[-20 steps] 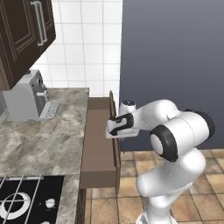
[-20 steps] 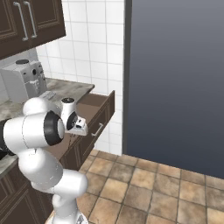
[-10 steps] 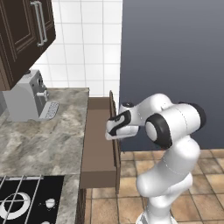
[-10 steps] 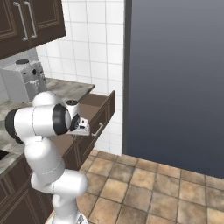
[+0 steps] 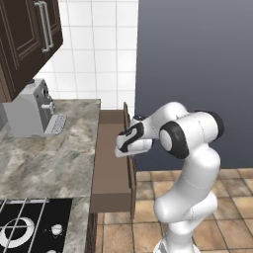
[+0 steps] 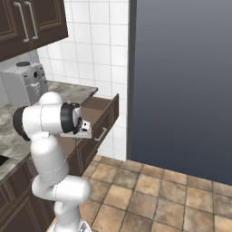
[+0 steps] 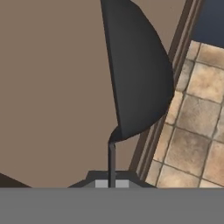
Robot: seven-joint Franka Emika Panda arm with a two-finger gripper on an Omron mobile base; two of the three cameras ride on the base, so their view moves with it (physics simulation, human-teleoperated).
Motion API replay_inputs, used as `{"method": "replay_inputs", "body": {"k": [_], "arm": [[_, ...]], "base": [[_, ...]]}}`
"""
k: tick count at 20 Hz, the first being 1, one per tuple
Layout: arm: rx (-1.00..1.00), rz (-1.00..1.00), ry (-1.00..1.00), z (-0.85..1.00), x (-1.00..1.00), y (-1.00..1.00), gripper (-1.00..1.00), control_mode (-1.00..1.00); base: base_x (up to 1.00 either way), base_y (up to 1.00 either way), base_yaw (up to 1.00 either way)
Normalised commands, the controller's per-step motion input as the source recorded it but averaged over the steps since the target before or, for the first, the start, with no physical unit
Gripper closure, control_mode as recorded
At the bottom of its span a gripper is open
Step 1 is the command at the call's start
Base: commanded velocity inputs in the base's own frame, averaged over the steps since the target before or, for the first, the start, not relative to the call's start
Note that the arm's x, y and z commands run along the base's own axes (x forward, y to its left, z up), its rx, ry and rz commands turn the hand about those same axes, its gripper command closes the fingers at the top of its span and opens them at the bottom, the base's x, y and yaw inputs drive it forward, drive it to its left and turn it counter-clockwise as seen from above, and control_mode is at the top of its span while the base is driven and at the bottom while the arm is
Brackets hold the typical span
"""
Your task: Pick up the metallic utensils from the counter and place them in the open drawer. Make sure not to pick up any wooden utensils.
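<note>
End effector pinching the slim dark grey metal spoon, now swung in over the wide dark brown wooden drawer, elbow folded closer than a second ago. I judge release comes next.

The drawer stands pulled out from the kitchen counter. The hand hangs at its front edge — closed.

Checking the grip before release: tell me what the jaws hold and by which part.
A dark grey metal spoon, held by its slim handle, bowl pointing away over the open drawer.
</note>
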Motion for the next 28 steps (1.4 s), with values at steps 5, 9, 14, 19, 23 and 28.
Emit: {"method": "replay_inputs", "body": {"k": [5, 9, 14, 19, 23, 28], "arm": [[0.00, 0.00, 0.00, -0.27, 0.20, 0.07, 1.00, -1.00], [0.00, 0.00, 0.00, -0.34, 0.07, 0.00, 1.00, -1.00], [0.00, 0.00, 0.00, -0.25, 0.00, -0.07, 1.00, -1.00], [0.00, 0.00, 0.00, -0.27, 0.00, -0.20, 1.00, -1.00], [0.00, 0.00, 0.00, -0.32, 0.00, -0.54, 1.00, -1.00], [0.00, 0.00, 0.00, -0.42, 0.00, -0.78, 1.00, -1.00]], "base": [[0.00, 0.00, 0.00], [0.00, 0.00, 0.00], [0.00, 0.00, 0.00], [0.00, 0.00, 0.00], [0.00, 0.00, 0.00], [0.00, 0.00, 0.00]]}}
